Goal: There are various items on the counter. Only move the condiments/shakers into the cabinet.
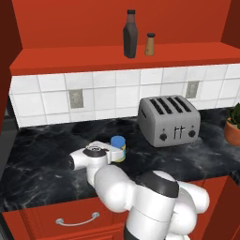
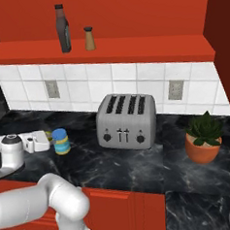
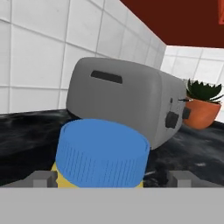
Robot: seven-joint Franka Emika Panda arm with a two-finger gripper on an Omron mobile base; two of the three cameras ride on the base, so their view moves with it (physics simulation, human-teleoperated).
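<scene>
The claw (image 3: 112, 177) sits low over the black marble-veined surface (image 1: 47, 164), its jaws spread wide and released, one finger tip on each side of the blue-capped yellow jar (image 1: 118, 148). In the hand view the jar's ribbed blue cap lies between the two finger tips (image 3: 43, 178), with a gap on either side, so nothing is grasped. The jar stands upright on the surface, left of the silver four-slot toaster (image 1: 168, 120) and nearer the front edge than the tiled back wall. Up in the red cabinet (image 1: 70, 56), the dark brown bottle (image 1: 130, 34) and the small tan shaker (image 1: 150, 44) stand upright just beside each other on the shelf floor, bottle on the left. Toward the right end of the surface stands a potted plant (image 2: 203, 137) in an orange pot.
</scene>
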